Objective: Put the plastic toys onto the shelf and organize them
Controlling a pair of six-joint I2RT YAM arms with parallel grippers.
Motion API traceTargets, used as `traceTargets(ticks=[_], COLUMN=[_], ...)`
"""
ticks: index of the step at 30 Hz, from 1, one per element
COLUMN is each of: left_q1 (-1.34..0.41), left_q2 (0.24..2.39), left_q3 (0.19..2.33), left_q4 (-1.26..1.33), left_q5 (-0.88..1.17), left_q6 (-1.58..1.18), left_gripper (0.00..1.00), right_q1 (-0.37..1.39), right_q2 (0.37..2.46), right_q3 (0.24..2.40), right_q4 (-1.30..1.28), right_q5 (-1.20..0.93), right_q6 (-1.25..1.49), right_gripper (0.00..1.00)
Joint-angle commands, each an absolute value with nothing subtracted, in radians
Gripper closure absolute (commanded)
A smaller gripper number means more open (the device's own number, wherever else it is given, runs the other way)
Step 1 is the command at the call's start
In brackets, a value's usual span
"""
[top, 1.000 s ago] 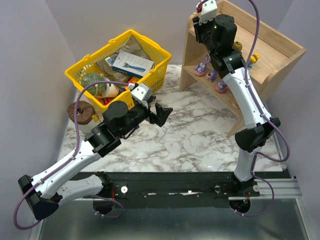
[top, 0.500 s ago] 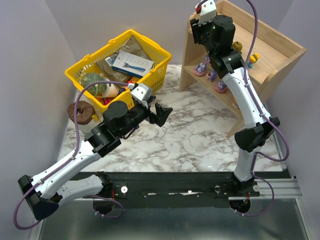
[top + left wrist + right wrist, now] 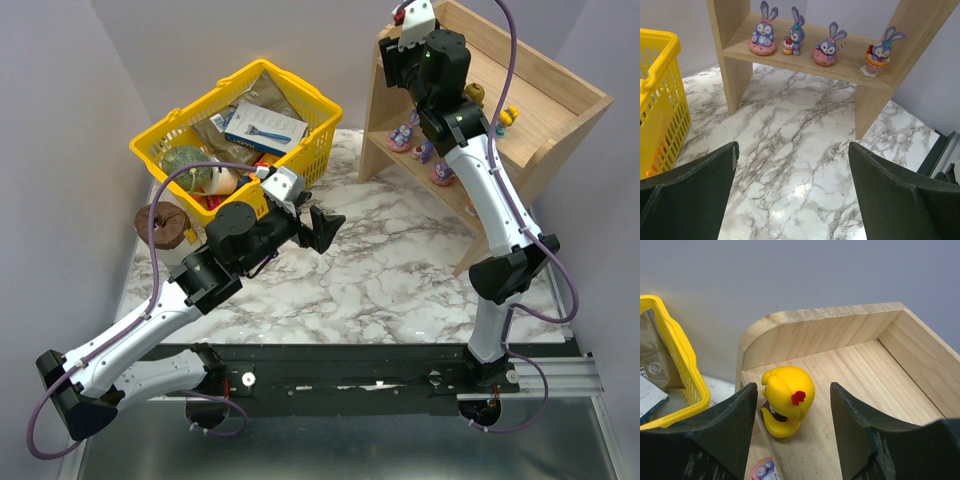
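The right arm reaches up over the top tier of the shelf (image 3: 560, 95), its right gripper (image 3: 794, 390) parted loosely astride the upright yellow toy (image 3: 787, 395) near the shelf's end. The left gripper (image 3: 792, 150) hovers wide open, facing the shelf's lower-tier purple rabbits (image 3: 829, 46), ears up.

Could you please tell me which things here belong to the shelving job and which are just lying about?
Job: yellow round figurine, olive round figurine, four purple rabbit figurines, wooden shelf.
Lying about: yellow basket, green-grey gourd, blue-and-white box, brown packet.
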State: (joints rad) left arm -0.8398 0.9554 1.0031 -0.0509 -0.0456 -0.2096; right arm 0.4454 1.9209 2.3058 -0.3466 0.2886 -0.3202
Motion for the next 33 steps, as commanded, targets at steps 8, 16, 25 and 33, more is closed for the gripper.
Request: traceTargets(ticks=[8, 16, 25, 33], left_q1=[-0.839, -0.839, -0.841, -0.839], left_q2=[0.940, 0.940, 0.936, 0.927], left_q3=[1.002, 1.003, 1.002, 0.997], left_q4=[-0.063, -0.063, -0.061, -0.061], left_q5=[-0.063, -0.058, -0.058, -0.063], left_q6=[-0.207, -0.207, -0.212, -0.213], left_gripper=[0.01, 0.01, 0.01, 0.01], right_q1=[0.449, 0.448, 0.448, 0.449], right_q2=[1.945, 1.934, 1.916, 1.868], right_q3=[2.373, 2.398, 2.437, 2.445], right_q4=[-0.357, -0.348, -0.339, -0.339], right_q5=[0.333, 0.310, 0.282, 0.241], right_q6=[-0.296, -0.285, -0.261, -0.215], right_gripper=[0.31, 0.28, 0.24, 0.21])
